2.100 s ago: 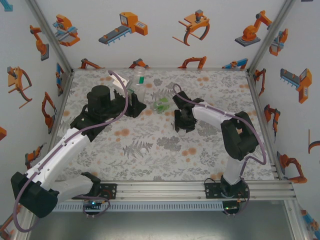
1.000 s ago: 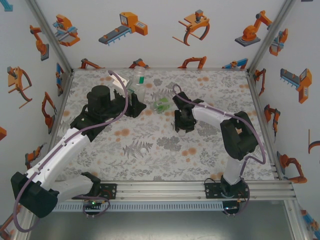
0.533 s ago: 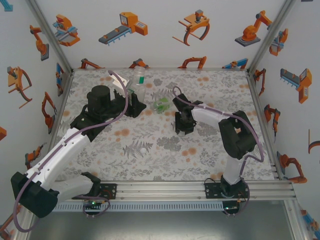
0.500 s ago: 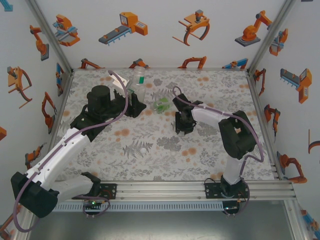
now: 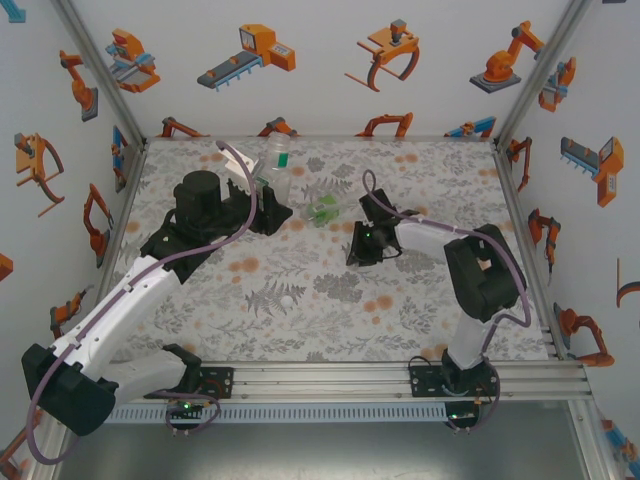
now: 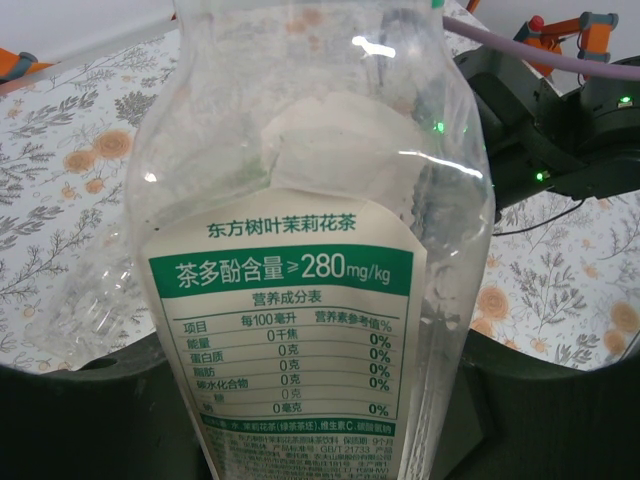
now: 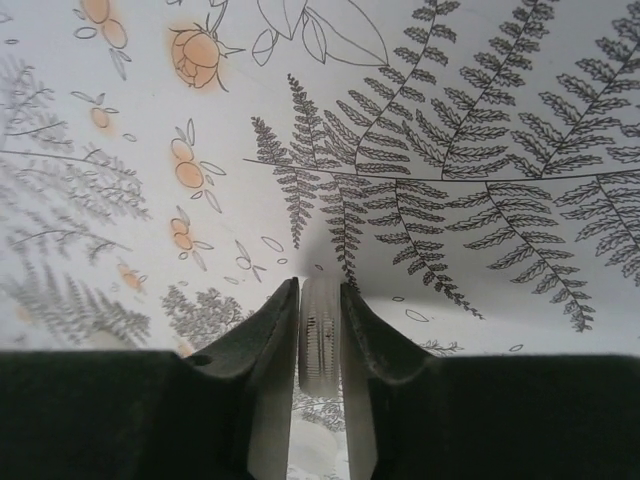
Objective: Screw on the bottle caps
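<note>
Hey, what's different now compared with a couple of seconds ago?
The right arm swung its wrist rightward and tilted it; the right gripper stays near the same spot, part open around a white cap. Unchanged: the left gripper holding the upright labelled bottle, the lying green bottle, the loose cap.

labelled bottle [image 6: 300, 300]: neck cut off by the top edge, base by the bottom edge; smallest print at the label's foot unreadable.
left fingers [image 6: 90, 420]: dark and out of focus on either side of the bottle; cut off by the bottom edge.
white cap [image 7: 320, 335]: seen edge-on; lower part hidden between the right fingers [image 7: 265, 400], which blur near the lens.
loose cap [image 5: 288, 298]: white speck; which way up, cannot tell.
green-tinted bottle [image 5: 322, 209]: mouth too small to judge.
right gripper [image 5: 356, 250]: jaws hidden under the wrist.
</note>
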Robot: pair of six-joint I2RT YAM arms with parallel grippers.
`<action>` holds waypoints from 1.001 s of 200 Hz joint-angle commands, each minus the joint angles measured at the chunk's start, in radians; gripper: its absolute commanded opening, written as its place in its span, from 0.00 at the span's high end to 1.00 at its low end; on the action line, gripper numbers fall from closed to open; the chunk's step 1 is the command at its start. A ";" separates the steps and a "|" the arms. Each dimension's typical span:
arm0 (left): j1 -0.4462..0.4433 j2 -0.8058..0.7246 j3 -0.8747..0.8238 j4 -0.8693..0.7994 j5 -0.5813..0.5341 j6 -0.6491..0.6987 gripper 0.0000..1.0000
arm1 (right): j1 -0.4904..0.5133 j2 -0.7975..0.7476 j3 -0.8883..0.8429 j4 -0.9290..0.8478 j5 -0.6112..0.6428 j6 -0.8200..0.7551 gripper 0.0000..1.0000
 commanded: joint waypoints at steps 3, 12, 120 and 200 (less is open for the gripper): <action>0.006 -0.014 -0.001 0.006 -0.002 0.002 0.95 | -0.045 -0.016 -0.088 0.033 -0.030 0.045 0.67; 0.006 -0.015 -0.001 0.008 -0.003 0.003 0.94 | -0.059 -0.027 -0.113 0.032 -0.026 0.044 0.65; 0.006 -0.008 -0.002 0.016 0.006 -0.007 0.94 | -0.017 0.009 0.071 -0.277 0.166 -0.105 0.48; 0.006 -0.004 -0.003 0.027 0.012 -0.018 0.93 | 0.099 0.124 0.269 -0.410 0.295 -0.166 0.44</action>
